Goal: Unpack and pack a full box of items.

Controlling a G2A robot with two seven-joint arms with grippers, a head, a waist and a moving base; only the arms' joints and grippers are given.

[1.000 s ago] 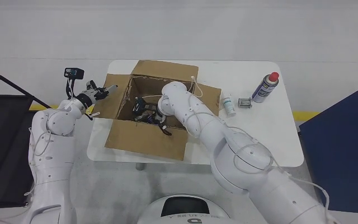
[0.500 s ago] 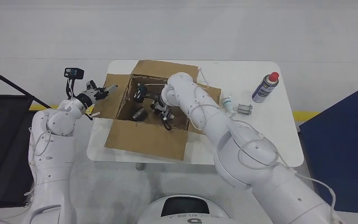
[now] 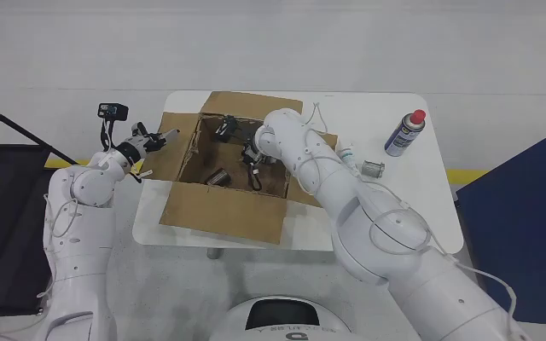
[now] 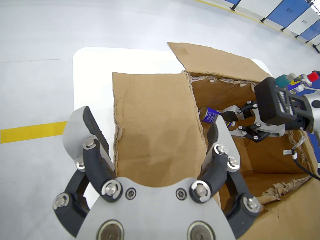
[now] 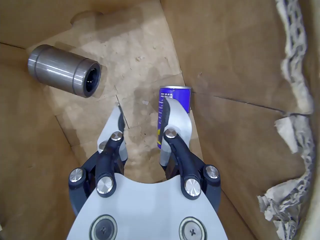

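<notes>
An open cardboard box (image 3: 223,213) stands on the white table (image 3: 375,213). My right gripper (image 5: 143,111) is inside it near the back wall, partly open beside a small blue can (image 5: 176,93) that lies along one finger. The left wrist view shows that can (image 4: 206,114) beside the right gripper (image 4: 225,119). A steel cylinder (image 5: 65,71) lies on the box floor, and in the top view the cylinder (image 3: 215,176) is nearer the front. My left gripper (image 4: 152,123) hangs open over the left flap (image 4: 155,126), nothing between its fingers.
To the right of the box on the table are a red-capped spray can (image 3: 404,132), a small white bottle (image 3: 348,158) and a small metal part (image 3: 369,168). Torn cardboard edges (image 5: 297,76) line the box rim. The front flap lies flat.
My right gripper has moved from the middle of the box toward its back wall, away from the steel cylinder. The left arm has stayed put.
</notes>
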